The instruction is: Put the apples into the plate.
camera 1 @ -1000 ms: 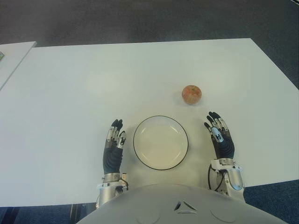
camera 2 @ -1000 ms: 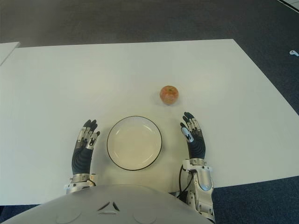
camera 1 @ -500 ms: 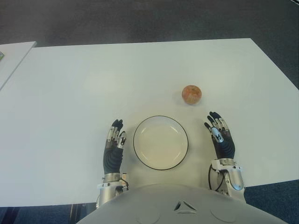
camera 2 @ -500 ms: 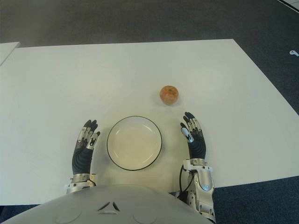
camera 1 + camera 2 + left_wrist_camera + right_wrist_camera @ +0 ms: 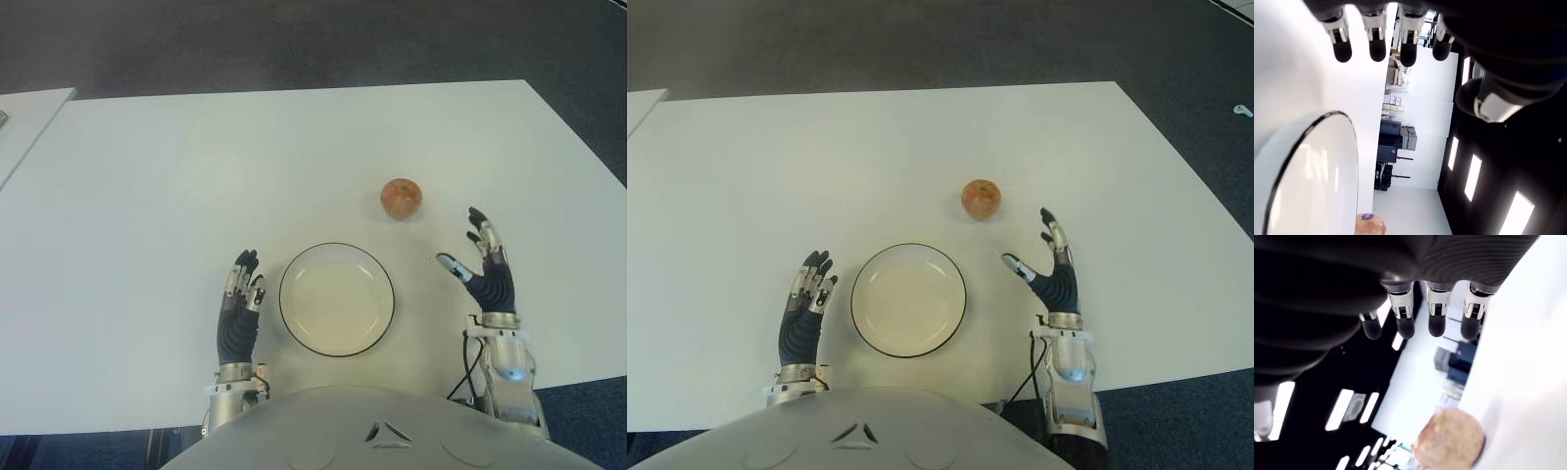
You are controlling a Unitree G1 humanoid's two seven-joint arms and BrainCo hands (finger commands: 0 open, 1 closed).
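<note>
Right hand [image 5: 487, 273] has just lifted and spread open with nothing in it, angling toward the apple [image 5: 401, 198] toward the table's [image 5: 147, 176] far right, so I'm starting the reach; plate [image 5: 337, 299] bare, left hand [image 5: 238, 311] open beside it.

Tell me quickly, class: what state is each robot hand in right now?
Left robot hand: open, holding nothing, left of the plate.
Right robot hand: open, thumb spread, holding nothing, near the apple.
</note>
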